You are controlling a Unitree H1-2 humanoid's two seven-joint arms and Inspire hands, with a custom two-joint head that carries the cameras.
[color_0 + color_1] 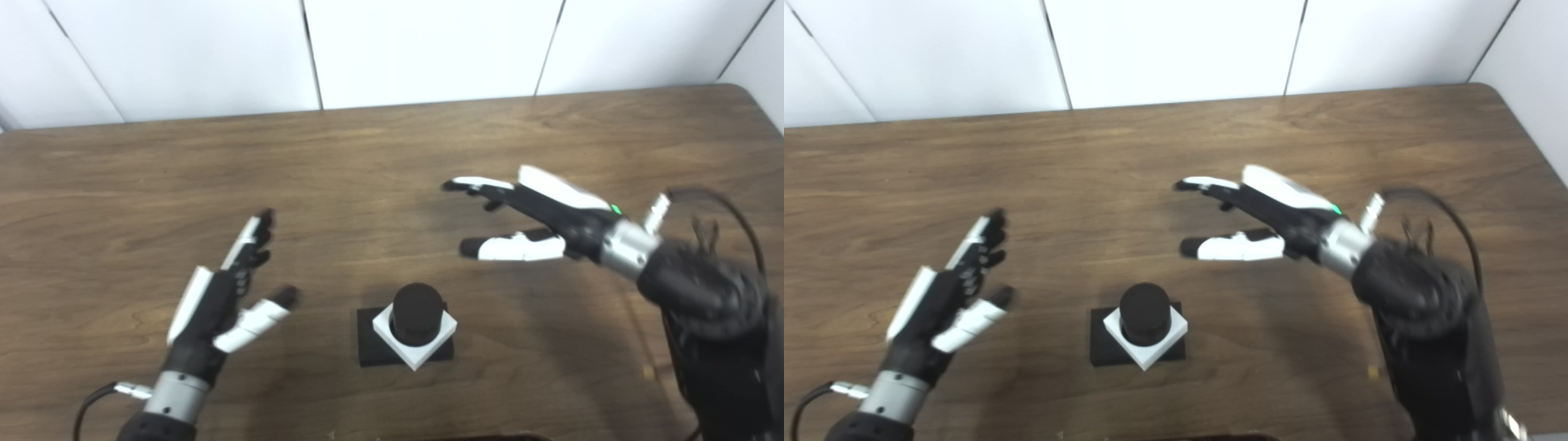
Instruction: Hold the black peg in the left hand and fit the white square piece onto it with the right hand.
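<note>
Black peg [417,311] is standing upright on its flat black base [369,343] near the front middle of the wooden counter [392,153], and the white square piece [416,343] is sitting around the peg shaft, rotated like a diamond against the base so its corners are overhanging the base outline. Judging from this, the fit looks already made; I cannot tell whether the piece is seated fully down on the base. Left hand [222,300] is hovering to the left of the assembly, fingers [251,240] spread and pointing away from the robot, thumb angled toward the peg, holding nothing and touching nothing. Right hand [539,217] is hovering behind and to the right of the peg, fingers apart and pointing leftward, thumb below them, also holding nothing. Key relation: the peg's long axis is running vertically, and it is lying between the two hands, somewhat nearer the right thumb than the left thumb; the right hand is sitting farther back on the counter. Neither hand is in contact with peg, piece or base. Judgement: if any move is left, the left hand is the better placed one to reach across to the peg shaft from the side. Both hands are looking slightly blurred.
</note>
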